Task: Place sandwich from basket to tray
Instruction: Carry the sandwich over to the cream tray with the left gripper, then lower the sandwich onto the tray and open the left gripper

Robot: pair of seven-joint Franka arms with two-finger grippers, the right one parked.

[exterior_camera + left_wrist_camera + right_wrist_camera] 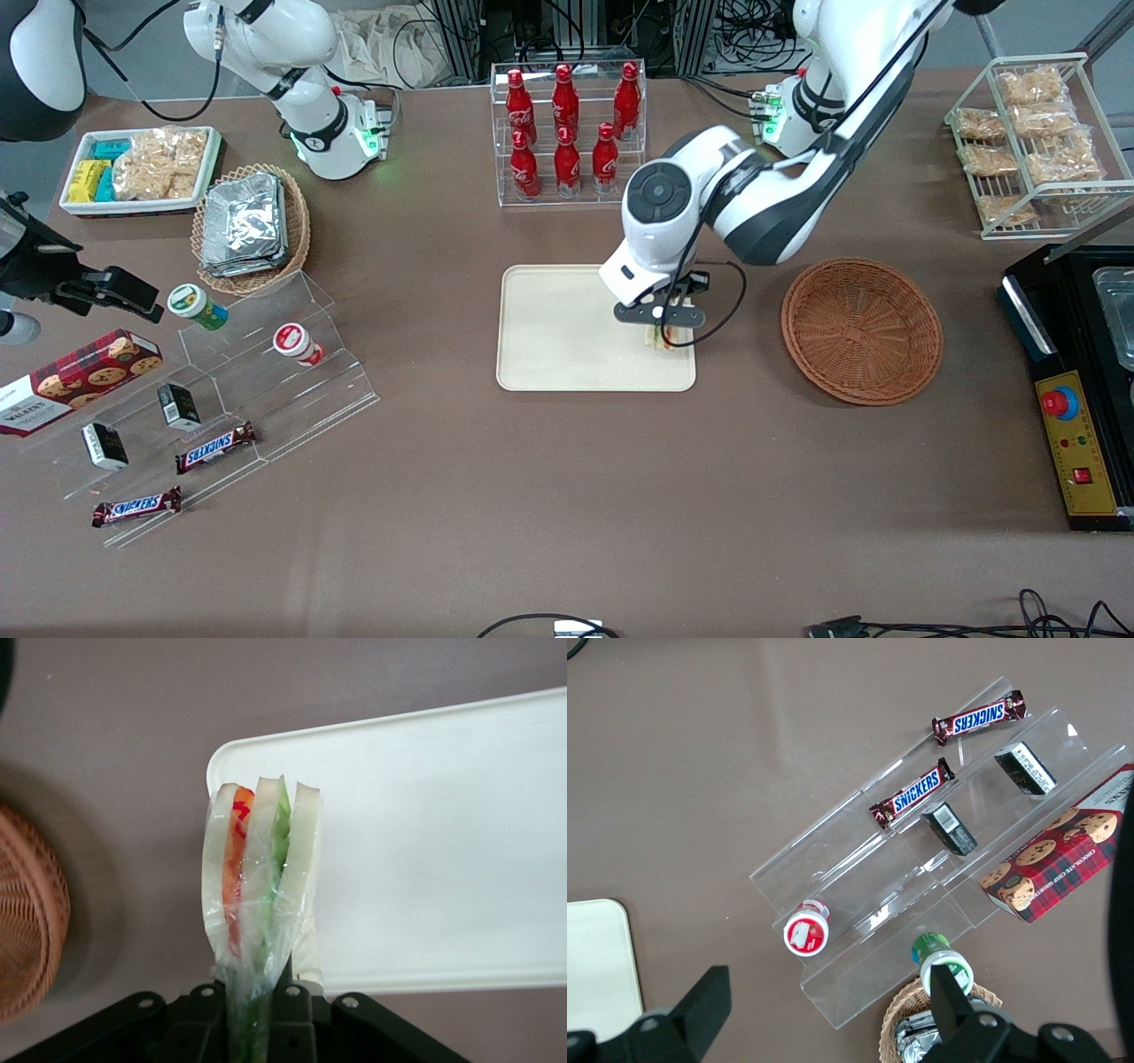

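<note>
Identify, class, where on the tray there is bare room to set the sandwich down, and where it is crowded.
The tray is bare from its rim toward the parked arm's end up to the gripper. Only the corner nearest the basket is crowded: the gripper, shut on the sandwich, hangs over it there. The basket itself is empty.

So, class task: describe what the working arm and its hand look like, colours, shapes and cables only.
The working arm is glossy white with dark grey joint bands and a round grey cap. Its hand, above the tray, is black with two slim fingers; a thin black cable loops beside it.
</note>
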